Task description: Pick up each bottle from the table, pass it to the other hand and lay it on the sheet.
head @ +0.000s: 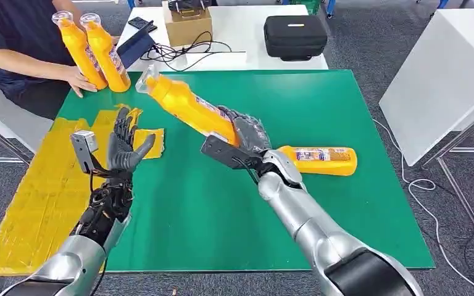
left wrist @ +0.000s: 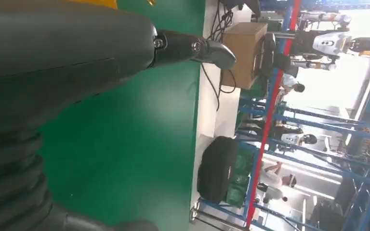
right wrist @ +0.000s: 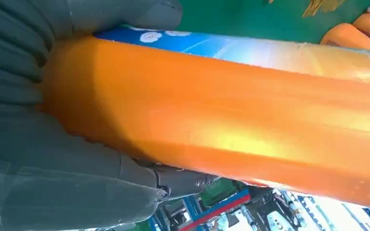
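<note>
My right hand [head: 247, 132] grips an orange bottle [head: 185, 102] by its base, lifted above the green table [head: 321, 105] and tilted with its clear cap toward the far left. The right wrist view has that bottle [right wrist: 231, 130] close up, with my hand [right wrist: 53, 159] wrapped around it. My left hand [head: 125, 145] is raised with fingers spread and upright, holding nothing, a short way left of the bottle; its thumb [left wrist: 195, 48] shows over the green top. A second orange bottle [head: 318, 160] lies on its side on the table. The yellow sheet [head: 37, 197] covers the table's left part.
A person at the far left holds two upright orange bottles [head: 92, 52] on the table corner. Behind the green table, a white table carries a cardboard box [head: 188, 24], cables and a black case [head: 295, 36]. A white panel [head: 444, 80] stands at right.
</note>
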Controlling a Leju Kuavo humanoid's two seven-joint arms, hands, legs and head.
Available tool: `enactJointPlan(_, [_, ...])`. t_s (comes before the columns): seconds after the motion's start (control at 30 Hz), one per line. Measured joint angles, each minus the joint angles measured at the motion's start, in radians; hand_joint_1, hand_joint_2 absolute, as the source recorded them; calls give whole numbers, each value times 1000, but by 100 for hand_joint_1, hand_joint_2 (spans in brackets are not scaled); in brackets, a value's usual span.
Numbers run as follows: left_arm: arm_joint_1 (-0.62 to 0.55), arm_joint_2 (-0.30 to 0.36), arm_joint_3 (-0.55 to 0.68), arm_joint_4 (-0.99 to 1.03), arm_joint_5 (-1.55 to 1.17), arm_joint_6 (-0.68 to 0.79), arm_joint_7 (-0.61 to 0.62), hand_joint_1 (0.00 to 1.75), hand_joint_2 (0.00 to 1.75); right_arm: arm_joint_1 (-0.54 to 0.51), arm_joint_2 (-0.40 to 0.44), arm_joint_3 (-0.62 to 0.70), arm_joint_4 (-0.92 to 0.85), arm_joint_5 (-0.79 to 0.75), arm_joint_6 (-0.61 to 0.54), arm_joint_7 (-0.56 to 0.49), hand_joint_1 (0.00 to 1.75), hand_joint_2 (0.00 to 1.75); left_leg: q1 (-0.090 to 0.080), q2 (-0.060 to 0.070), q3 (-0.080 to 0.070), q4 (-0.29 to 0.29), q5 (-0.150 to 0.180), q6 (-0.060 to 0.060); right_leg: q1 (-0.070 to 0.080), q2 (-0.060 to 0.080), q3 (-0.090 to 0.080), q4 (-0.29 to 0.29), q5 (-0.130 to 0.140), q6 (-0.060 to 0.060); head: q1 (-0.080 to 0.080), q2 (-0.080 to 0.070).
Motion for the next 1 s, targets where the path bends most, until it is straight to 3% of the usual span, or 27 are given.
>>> enactJointPlan(0.17, [0, -11, -11, -1, 10, -10, -1, 0, 175, -6, 19, 1, 16, -20, 15, 25, 175, 175, 0, 0, 0, 0, 0, 0, 0, 0, 0, 0, 0, 0, 0, 0])
enactJointPlan(0.23, [1, -25, -29, -12, 13, 3, 10, 0, 175, -6, 33, 36, 21, -94, 22, 81, 175, 175, 0, 0, 0, 0, 0, 0, 0, 0, 0, 0, 0, 0, 0, 0])
enactJointPlan(0.33, [0, -45, -58, -37, 33, 3, 47, 0, 175, -5, 46, 164, 26, -263, 36, 181, 175, 175, 0, 0, -1, 0, 0, 0, 0, 0, -1, 0, 0, 0, 0, 0])
enactJointPlan(0.53, [6, -65, -101, -72, 93, -47, 84, 0, 175, -8, 47, 413, 48, -445, 37, 266, 175, 175, 0, 0, -2, 0, 0, 0, 0, 0, -2, 0, 0, 0, 1, 0])
enactJointPlan(0.7, [42, -77, -128, -135, 203, -144, 158, 0, 175, -14, 44, 534, 76, -496, 45, 272, 175, 175, 0, 0, -3, 0, 0, 0, 0, 0, -3, 0, 0, 0, 0, 0])
enactJointPlan(1.0, [82, -77, -153, -196, 270, -169, 184, 0, 175, -28, 42, 644, 89, -503, 49, 292, 175, 175, 0, 0, -3, 0, 0, 0, 0, 0, -3, 0, 0, 0, 0, 0])
